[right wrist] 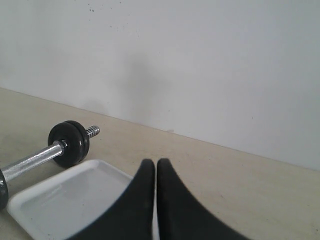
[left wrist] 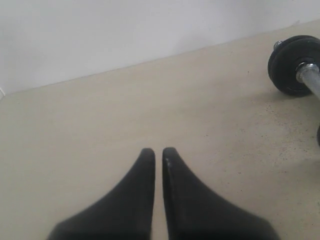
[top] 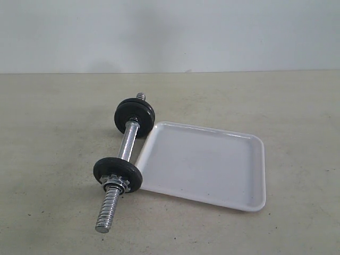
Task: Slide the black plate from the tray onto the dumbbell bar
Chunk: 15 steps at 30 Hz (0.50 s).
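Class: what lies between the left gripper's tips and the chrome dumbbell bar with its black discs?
Only bare beige tabletop lies there. The left wrist view shows it, separating the shut black left gripper from the chrome threaded dumbbell bar.

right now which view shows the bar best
Exterior view: the whole bar is in frame, end to end. Right wrist view shows one end and some shaft; left wrist view mainly discs at the edge.

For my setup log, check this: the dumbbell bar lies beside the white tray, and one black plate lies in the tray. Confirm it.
Not right: the tray holds no plate. In the exterior view all three black discs, the near disc and the two far discs, sit on the dumbbell bar, which does lie beside the tray.
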Tool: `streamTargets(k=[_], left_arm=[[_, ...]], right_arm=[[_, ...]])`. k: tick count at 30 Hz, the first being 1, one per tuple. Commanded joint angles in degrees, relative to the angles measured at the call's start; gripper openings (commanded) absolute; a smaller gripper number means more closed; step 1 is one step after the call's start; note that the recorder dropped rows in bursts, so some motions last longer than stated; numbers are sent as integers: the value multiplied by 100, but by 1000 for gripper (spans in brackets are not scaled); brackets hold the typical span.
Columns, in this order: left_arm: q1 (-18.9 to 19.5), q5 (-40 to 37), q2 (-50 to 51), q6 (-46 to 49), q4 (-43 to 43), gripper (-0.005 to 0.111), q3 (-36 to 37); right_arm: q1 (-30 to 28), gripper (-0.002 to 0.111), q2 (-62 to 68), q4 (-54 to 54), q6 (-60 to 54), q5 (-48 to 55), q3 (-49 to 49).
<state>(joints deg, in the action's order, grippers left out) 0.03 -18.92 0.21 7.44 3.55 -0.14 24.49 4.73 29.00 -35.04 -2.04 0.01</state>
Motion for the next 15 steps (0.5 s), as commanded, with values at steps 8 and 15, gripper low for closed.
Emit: streamTargets(k=[8,15], left_arm=[[21,46,-21,-595,-484,4,14],[21,59,-21,-585,-483,4,14]], right_arm=[[3,0,-10,3,23,-70,-1],[3,0,-10,3,23,-70,-1]])
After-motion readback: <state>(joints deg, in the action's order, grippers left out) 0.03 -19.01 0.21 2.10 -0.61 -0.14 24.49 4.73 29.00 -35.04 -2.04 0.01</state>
